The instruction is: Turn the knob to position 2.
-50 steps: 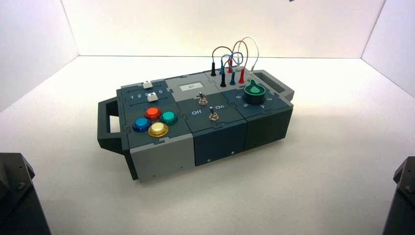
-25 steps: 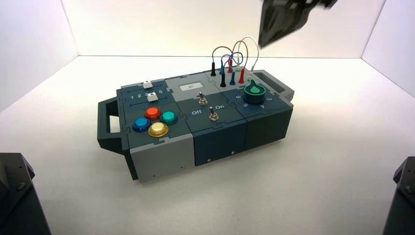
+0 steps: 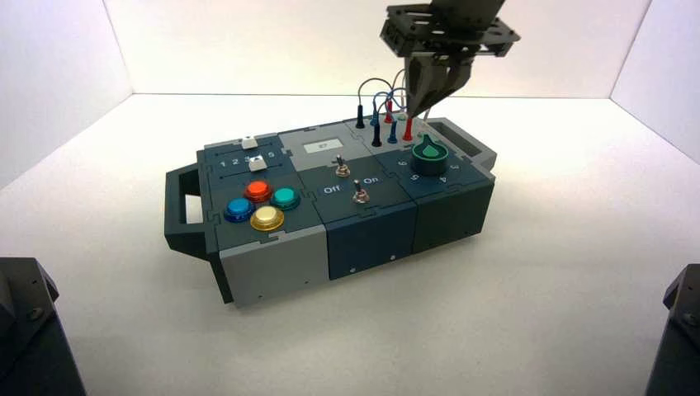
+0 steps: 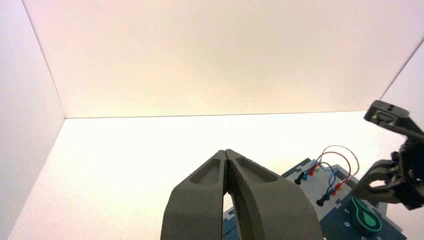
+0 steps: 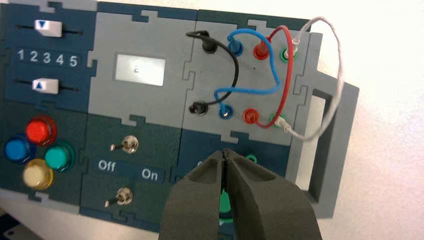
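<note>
While pointing down, right tool point(image 3: 418, 109) hangs closed above knob point(image 3: 428, 151).

A plain matte white surface point(image 3: 536, 272) is spreading across the whole scene — soft, even light is falling on it. Three bare white walls are enclosing it: a back wall point(image 3: 248, 41) and two side walls point(image 3: 49, 74) angling inward.
</note>
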Robot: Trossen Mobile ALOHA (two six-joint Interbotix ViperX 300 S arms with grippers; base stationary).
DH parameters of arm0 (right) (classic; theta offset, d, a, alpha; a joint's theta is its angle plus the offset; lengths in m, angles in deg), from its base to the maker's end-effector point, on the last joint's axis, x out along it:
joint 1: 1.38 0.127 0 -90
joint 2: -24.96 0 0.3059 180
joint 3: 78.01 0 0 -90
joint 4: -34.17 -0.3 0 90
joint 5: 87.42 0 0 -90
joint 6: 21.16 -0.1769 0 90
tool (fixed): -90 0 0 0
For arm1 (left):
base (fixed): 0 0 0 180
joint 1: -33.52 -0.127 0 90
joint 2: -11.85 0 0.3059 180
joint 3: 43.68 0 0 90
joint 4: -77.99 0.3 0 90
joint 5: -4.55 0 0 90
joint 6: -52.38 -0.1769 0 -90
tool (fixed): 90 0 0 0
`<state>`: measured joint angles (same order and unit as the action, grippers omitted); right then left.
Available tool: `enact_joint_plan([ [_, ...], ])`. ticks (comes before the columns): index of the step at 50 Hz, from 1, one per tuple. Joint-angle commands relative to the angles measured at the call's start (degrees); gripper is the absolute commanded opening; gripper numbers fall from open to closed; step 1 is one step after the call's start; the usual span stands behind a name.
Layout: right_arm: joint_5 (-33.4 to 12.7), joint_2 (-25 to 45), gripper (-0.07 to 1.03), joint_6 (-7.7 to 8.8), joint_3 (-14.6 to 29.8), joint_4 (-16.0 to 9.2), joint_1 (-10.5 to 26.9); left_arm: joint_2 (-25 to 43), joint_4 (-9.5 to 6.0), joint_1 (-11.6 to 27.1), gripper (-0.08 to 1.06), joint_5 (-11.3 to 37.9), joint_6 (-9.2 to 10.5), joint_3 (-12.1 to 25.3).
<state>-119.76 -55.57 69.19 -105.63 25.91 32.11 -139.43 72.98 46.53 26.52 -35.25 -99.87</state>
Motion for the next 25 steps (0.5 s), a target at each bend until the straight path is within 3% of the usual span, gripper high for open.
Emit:
enact_joint_plan([
  [1, 0.4, 0.4, -0.02, -0.26, 1.8, 0.0, 0.1, 0.4, -0.09, -0.1, -0.03, -0.7, -0.09, 0.9],
  [25, 1.3, 3.2, -0.02, -1.05, 1.4, 0.0, -0.5, 0.4, -0.09, -0.1, -0.03, -0.7, -0.09, 0.8],
])
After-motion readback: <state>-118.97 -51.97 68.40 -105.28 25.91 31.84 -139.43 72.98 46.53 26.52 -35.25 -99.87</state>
